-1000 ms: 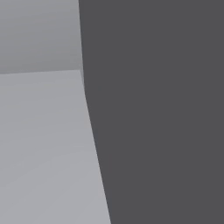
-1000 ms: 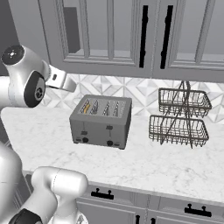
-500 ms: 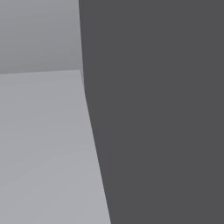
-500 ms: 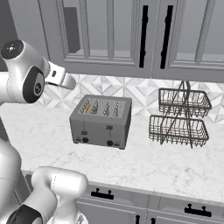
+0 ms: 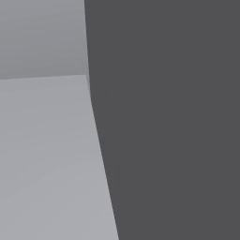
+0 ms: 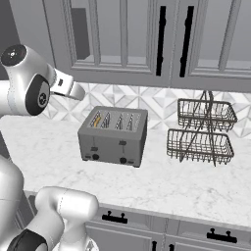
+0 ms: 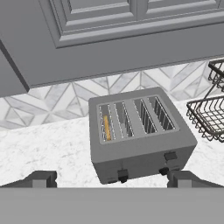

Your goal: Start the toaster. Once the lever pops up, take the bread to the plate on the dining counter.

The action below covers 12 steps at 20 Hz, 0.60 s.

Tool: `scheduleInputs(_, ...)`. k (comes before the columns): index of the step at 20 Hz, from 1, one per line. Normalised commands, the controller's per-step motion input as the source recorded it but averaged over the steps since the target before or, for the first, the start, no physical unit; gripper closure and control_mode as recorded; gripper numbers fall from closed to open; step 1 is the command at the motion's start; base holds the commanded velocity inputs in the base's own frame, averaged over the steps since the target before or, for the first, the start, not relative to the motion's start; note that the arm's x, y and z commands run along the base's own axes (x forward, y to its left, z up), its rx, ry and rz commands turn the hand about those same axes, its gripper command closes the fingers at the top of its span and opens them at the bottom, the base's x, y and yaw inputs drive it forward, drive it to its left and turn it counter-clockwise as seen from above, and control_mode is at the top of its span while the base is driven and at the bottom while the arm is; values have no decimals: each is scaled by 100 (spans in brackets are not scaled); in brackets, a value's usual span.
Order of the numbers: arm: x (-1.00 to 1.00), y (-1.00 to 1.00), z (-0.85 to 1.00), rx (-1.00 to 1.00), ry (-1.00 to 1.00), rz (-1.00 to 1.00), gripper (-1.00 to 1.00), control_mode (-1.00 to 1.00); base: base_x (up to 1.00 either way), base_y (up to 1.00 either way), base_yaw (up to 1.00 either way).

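A grey four-slot metal toaster (image 6: pixel 113 136) sits on the white marble table (image 6: pixel 162 188), under grey wall cabinets (image 6: pixel 147 39) with two black vertical handles. The hand view looks down into the slots, where a thin tan slice of bread (image 7: pixel 106 127) stands on edge in the leftmost one; from the right base view it is a faint orange sliver, hard to make out. Two levers and two knobs mark the toaster's front. The pincer (image 7: pixel 111 179) hangs spread wide and empty, both dark fingertips (image 7: pixel 40 179) apart from the toaster. A two-tier dark wire basket rack (image 6: pixel 202 131), cut off in the hand view, stands beside the toaster. The left base view offers flat grey panels, possibly a wall.
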Motion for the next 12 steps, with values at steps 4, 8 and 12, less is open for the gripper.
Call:
scheduleInputs(4, 0, 0, 0, 0, 0, 0, -100, -100, 0, 0, 0)
scheduleInputs(8, 0, 0, 0, 0, 0, 0, -100, -100, 0, 0, 0)
scheduleInputs(12, 0, 0, 0, 0, 0, 0, -100, -100, 0, 0, 0)
